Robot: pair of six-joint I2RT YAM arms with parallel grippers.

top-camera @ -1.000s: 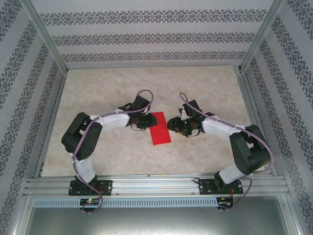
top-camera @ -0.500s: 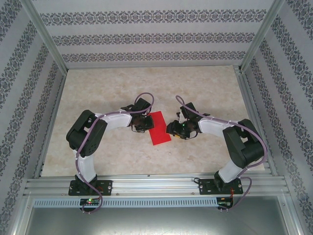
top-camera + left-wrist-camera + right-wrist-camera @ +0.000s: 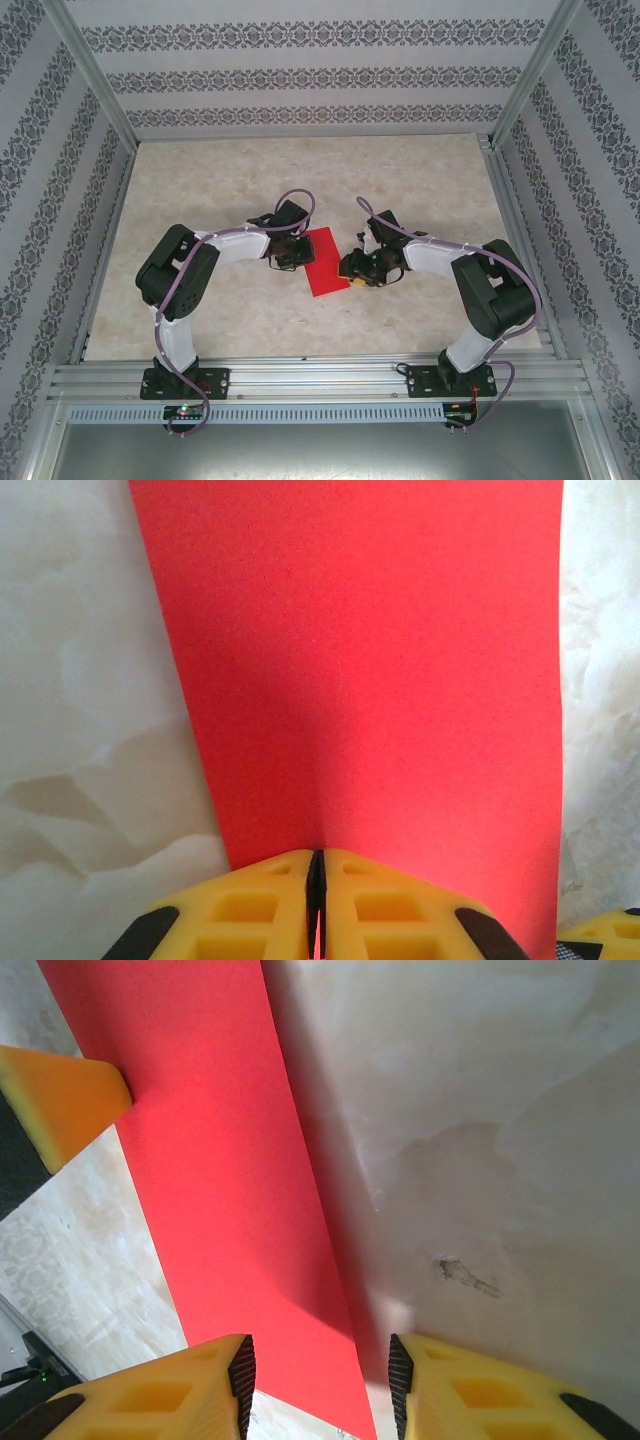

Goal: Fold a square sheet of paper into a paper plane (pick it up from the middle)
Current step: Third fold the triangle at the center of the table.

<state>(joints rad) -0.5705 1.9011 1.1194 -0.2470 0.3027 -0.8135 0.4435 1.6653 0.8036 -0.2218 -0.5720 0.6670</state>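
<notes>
While my left gripper [image 3: 316, 865] pinches the left edge of the square sheet of paper [image 3: 325, 262] on the table [image 3: 200, 180] between both arms, my right gripper [image 3: 320, 1360] sits with jaws apart astride its right edge.

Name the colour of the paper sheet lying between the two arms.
The sheet of paper is plain bright red, clearest in the left wrist view.
</notes>
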